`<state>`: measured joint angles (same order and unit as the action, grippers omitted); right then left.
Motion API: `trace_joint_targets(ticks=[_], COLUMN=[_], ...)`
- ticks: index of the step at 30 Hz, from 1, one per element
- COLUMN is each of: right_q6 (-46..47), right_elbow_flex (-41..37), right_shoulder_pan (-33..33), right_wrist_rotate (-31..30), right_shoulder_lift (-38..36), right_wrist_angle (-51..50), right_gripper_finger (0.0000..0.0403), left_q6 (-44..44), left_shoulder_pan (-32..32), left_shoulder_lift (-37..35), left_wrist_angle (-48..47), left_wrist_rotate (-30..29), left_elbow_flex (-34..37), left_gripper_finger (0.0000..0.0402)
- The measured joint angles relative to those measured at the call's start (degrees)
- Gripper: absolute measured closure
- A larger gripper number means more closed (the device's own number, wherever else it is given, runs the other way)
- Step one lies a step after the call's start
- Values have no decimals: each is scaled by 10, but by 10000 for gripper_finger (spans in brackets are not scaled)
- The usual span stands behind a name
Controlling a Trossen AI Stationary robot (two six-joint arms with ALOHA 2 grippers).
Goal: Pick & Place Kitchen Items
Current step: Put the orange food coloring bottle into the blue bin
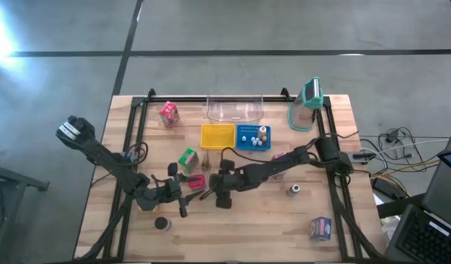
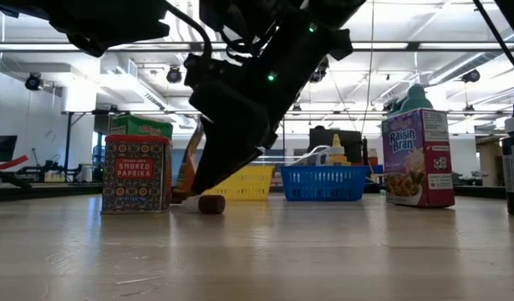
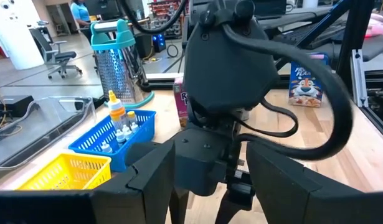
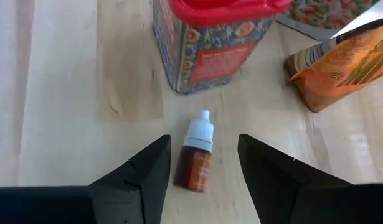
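A small brown dropper bottle point(image 4: 194, 163) with a white cap lies on its side on the wood table; it also shows as bottle point(image 2: 208, 203) in the low view. My right gripper point(image 4: 202, 171) hangs open over it, slanting down, one finger on either side and touching nothing. Just beyond the bottle stand a red-lidded paprika tin point(image 4: 210, 43) and an orange packet point(image 4: 347, 62). My left gripper point(image 3: 203, 180) waits open and level just left of the right gripper point(image 1: 216, 192), with nothing between its fingers.
Behind stand a yellow basket point(image 1: 217, 136), a blue basket point(image 1: 252, 137) with small bottles, a clear tray point(image 1: 235, 108) and a teal-handled grater point(image 1: 307, 103). A green carton point(image 1: 188, 158), pink carton point(image 1: 169, 114), purple carton point(image 1: 320, 229) and dark disc point(image 1: 162, 224) lie around.
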<state>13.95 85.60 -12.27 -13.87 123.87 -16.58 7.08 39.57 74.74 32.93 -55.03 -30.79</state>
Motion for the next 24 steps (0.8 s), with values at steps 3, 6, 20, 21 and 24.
trace_joint_targets(ticks=[3, 6, 20, 21, 24], right_q6=[3, 6, 11, 13, 20], right_elbow_flex=[0, 0, -13, -15, -22], right_shoulder_pan=[0, 0, 7, 8, 10], right_wrist_rotate=[7, 9, 34, 34, 34], right_shoulder_lift=[0, 0, 3, 3, 3], right_wrist_angle=[4, 10, 35, 35, 37], right_gripper_finger=[221, 231, 254, 251, 241], left_q6=[0, 0, 0, 0, 0], left_shoulder_pan=[0, 0, 0, 0, 0], left_shoulder_lift=[0, 0, 0, 0, 0], left_wrist_angle=[0, 0, 0, 0, 0], left_wrist_rotate=[0, 0, 1, 1, 1], left_elbow_flex=[0, 0, 1, 1, 1], left_gripper_finger=[197, 197, 197, 197, 197])
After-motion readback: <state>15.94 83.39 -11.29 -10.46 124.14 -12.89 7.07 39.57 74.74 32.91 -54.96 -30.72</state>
